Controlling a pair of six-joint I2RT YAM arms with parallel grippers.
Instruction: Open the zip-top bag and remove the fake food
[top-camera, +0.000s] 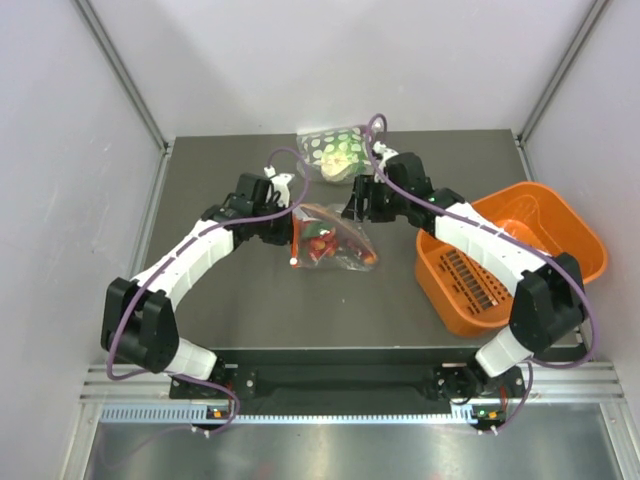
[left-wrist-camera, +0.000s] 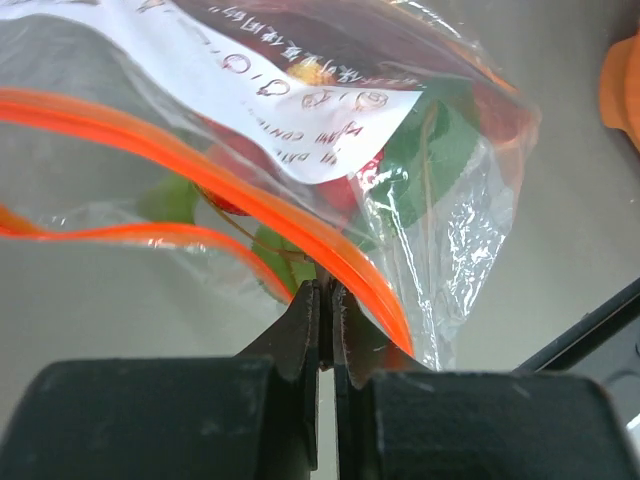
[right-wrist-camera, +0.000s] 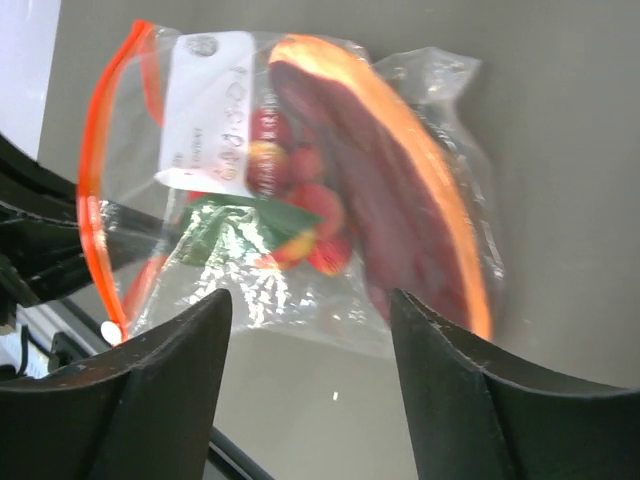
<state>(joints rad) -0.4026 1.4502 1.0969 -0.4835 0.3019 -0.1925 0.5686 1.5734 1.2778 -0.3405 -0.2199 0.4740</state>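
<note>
My left jaws are closed between the orange zip strips, inside the open mouth of the zip-top bag (left-wrist-camera: 460, 220). My right jaws stand wide apart above the bag, touching nothing. Below them, through clear plastic, I see the fake food (right-wrist-camera: 310, 210): red berries, green leaves and a long dark piece beside the white label (right-wrist-camera: 205, 110). The bag is held up off the desk (top-camera: 250, 310) at my left jaws. Just beyond them lies a spotted bag (top-camera: 333, 152).
</note>
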